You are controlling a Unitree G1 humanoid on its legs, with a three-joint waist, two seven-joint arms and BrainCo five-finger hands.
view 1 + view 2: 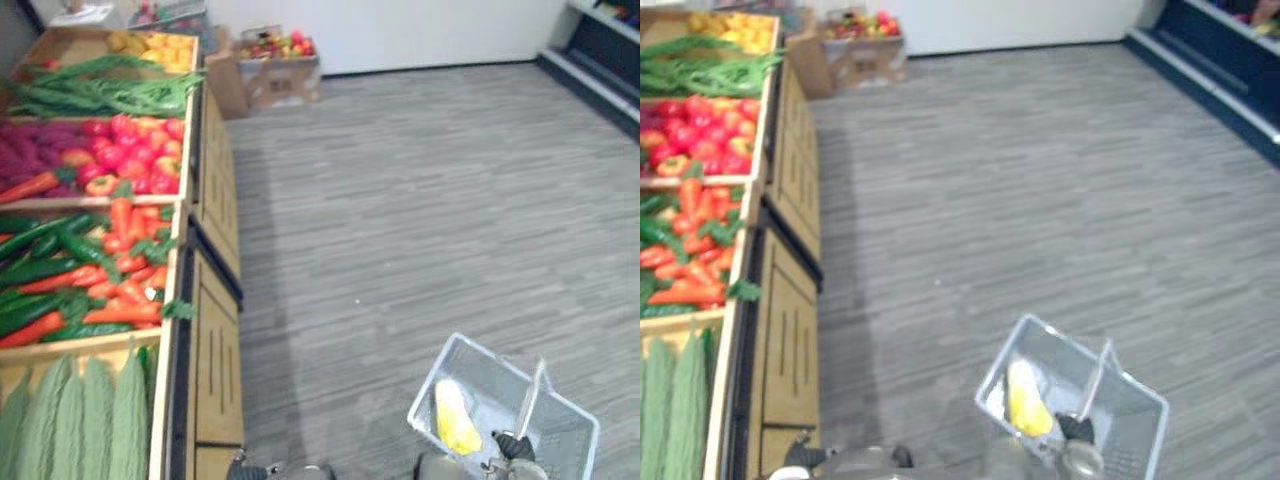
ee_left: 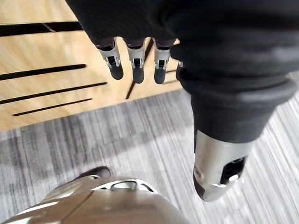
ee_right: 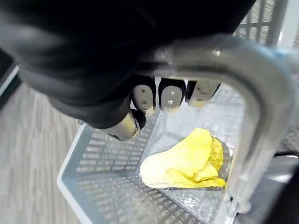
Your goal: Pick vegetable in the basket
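A grey plastic basket [image 1: 428, 385] hangs low at my right side above the floor. A yellow vegetable [image 1: 455, 417] lies on its bottom, seen close in the right wrist view as a pale yellow, leafy piece [image 3: 187, 161]. My right hand [image 3: 170, 95] is curled round the basket's grey handle [image 3: 261, 107] and carries it; from the head it shows at the bottom edge [image 1: 515, 446]. My left hand [image 2: 135, 65] hangs beside the wooden stand's front panel [image 2: 46, 70], fingers straight and holding nothing.
A wooden produce stand runs along my left: pale green gourds [image 1: 80, 420], carrots and cucumbers [image 1: 90, 270], red peppers [image 1: 130, 150], green beans [image 1: 90, 95]. A cardboard box of produce [image 1: 270, 65] stands at the back. A dark shelf [image 1: 600, 50] is at the far right.
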